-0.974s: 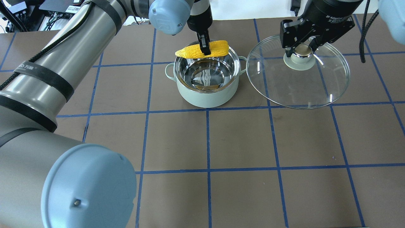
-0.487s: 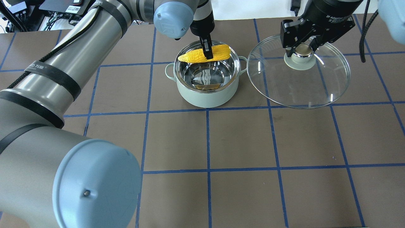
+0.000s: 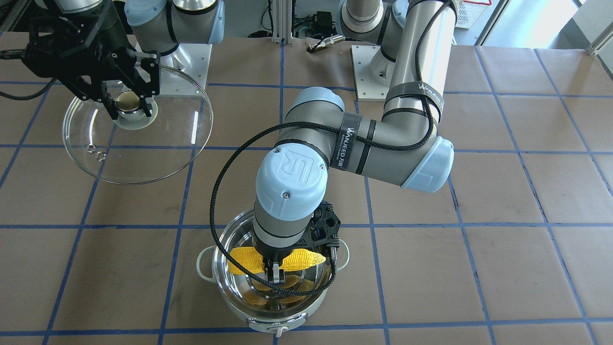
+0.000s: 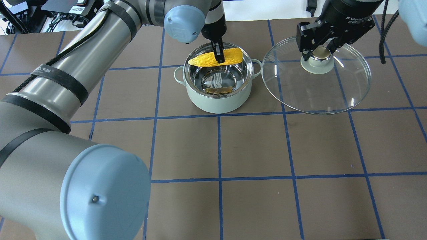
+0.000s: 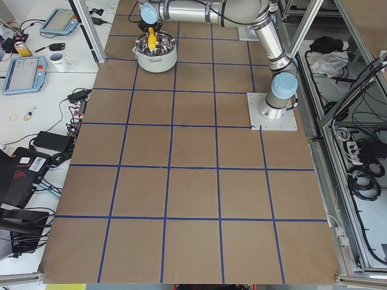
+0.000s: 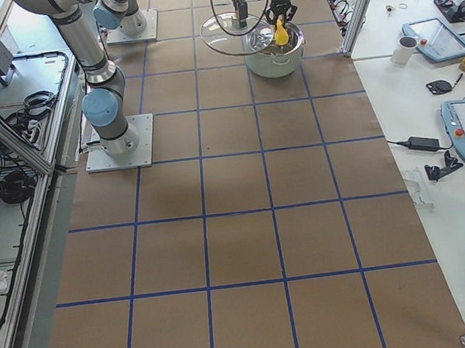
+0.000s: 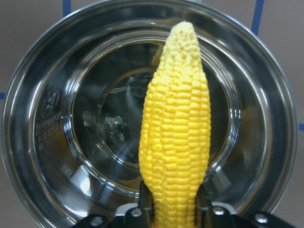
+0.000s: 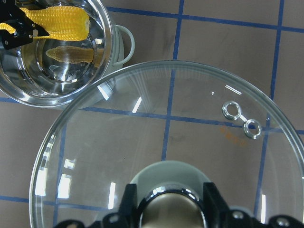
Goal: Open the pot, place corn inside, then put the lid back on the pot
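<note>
The pot (image 4: 217, 100) stands open on the table, its steel inside bare; it also shows in the front view (image 3: 268, 311). My left gripper (image 4: 219, 58) is shut on the yellow corn (image 4: 230, 56) and holds it level inside the pot's mouth, above the bottom. The left wrist view shows the corn (image 7: 176, 128) lengthwise over the pot (image 7: 42, 142). My right gripper (image 4: 320, 53) is shut on the beige knob of the glass lid (image 4: 317, 90), which it holds to the right of the pot. The lid (image 8: 190, 142) fills the right wrist view.
The table is brown paper with a blue tape grid (image 4: 218, 146). My left arm's wrist (image 3: 292, 182) hangs over the pot in the front view. Benches with tablets and cables (image 6: 443, 44) stand beyond the far edge.
My left gripper has carried the corn a little lower at the pot's mouth. The right gripper and lid have barely moved.
</note>
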